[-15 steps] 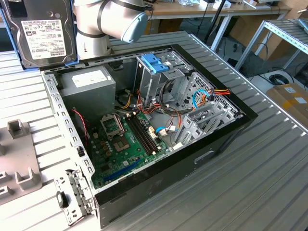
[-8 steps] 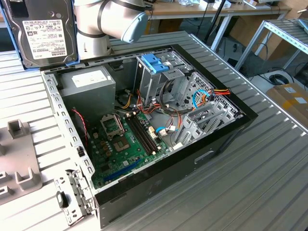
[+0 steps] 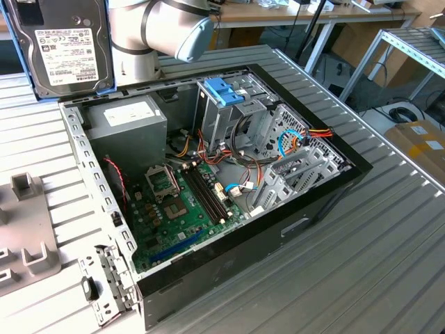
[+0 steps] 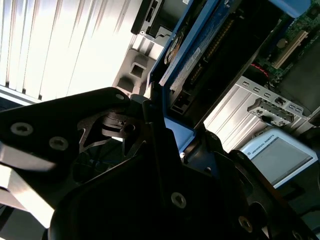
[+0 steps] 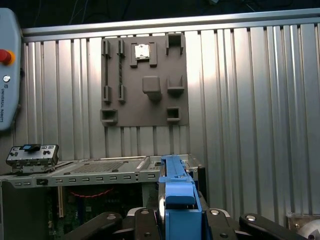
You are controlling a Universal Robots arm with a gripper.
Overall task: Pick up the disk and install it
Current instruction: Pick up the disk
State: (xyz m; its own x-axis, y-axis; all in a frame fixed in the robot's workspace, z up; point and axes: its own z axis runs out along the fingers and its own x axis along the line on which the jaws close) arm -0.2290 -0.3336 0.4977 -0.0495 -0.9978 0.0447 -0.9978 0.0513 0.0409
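So, the table [image 3: 389,264]: ribbed metal, with the computer case [image 3: 306,209] lying open on it; I place everything else by that case.
Arm [image 3: 163,28]: pale grey, above the case's rear edge.
Power-supply box [image 3: 128,125]: inside the case, in its rear corner.
Drive cage [image 3: 233,122]: inside the case, along from the power-supply box toward the case's front. It has a blue handle [image 3: 224,90] on top and a tangle of cables [image 3: 292,142] just beside it.
Fixture plate [image 3: 28,243]: grey, on the table, well apart from the case's open rim.
Disk [image 3: 66,45]: aloft above the case's power-supply corner, upright, white label toward me, blue frame round its edges, touching nothing in the case. In the first wrist view its blue edge [image 5: 176,190] stands on end.
Pincer [image 5: 180,222]: pinching the disk, with one black link either side of the blue frame, as best I can judge.
Step in hand: I take it for the carry to the case; the pick-up is done and nothing is installed.
Doing it well: I'd hold firm on the frame, not the label face. I'd cross the case's rim with room to spare and mind the cables by the cage, which could snag a corner.
Arm's pose: the wrist is raised high over the case's rear. A joint with a blue-grey cap juts over the power-supply box, and the hand is turned so the disk hangs on edge.
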